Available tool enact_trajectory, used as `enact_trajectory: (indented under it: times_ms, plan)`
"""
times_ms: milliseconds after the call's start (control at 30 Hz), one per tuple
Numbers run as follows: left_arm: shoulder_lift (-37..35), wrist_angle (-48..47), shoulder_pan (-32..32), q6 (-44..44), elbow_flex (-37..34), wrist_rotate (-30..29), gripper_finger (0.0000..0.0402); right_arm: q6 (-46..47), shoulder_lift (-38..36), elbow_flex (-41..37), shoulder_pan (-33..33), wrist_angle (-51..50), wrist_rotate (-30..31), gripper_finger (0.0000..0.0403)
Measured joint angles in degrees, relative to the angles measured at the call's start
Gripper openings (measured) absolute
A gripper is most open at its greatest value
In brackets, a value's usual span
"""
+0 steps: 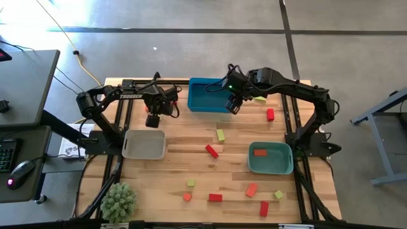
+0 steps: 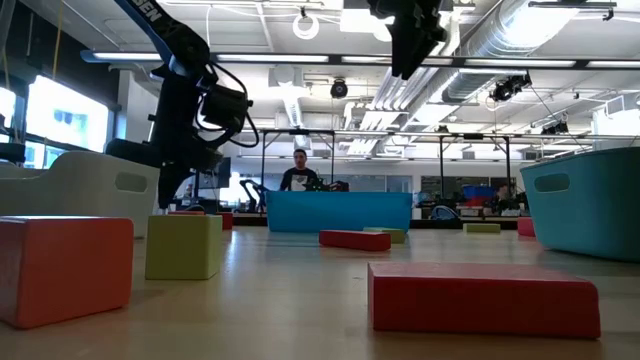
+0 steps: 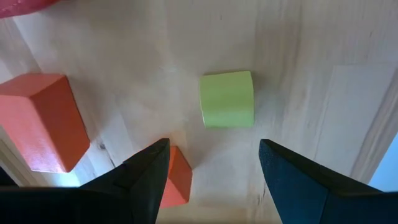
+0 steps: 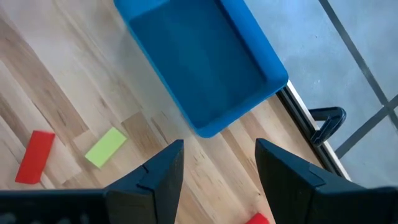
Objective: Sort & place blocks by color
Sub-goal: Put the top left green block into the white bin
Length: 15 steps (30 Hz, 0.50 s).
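Note:
My left gripper (image 1: 152, 119) hangs open just above the table beyond the beige tray (image 1: 144, 145), fingers pointing down. In the left wrist view a yellow-green block (image 3: 227, 99) lies on the wood just ahead of the gap between the fingers. Two orange-red blocks (image 3: 40, 121) (image 3: 177, 183) lie beside it. My right gripper (image 1: 232, 105) is raised and open beside the blue tray (image 4: 205, 62), holding nothing. One orange-red block (image 1: 261, 152) lies in the teal tray (image 1: 270, 166). Several red, orange-red and yellow-green blocks lie scattered on the table.
Loose blocks lie mid-table (image 1: 220, 134) (image 1: 211, 151), near the right edge (image 1: 270, 114) and along the near side (image 1: 215, 197) (image 1: 264, 208). A fuzzy green plant ball (image 1: 119, 202) sits at the near left corner. A person (image 2: 300, 170) shows in the room beyond the table.

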Motion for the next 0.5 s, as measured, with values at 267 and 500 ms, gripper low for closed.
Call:
enact_trajectory:
  times_ms: [267, 500]
  plan:
    - [0.0, 0.04, -0.9, -1.27, 0.0, 0.01, 0.0239, -2.08, 0.0, 0.0, 0.0, 1.59, -0.02, 0.0186]
    - [0.59, 1.47, -2.89, -1.57, 0.0, 0.4, 0.0239, -3.3, 0.0, 0.0, 0.0, 2.46, -0.02, 0.0186]
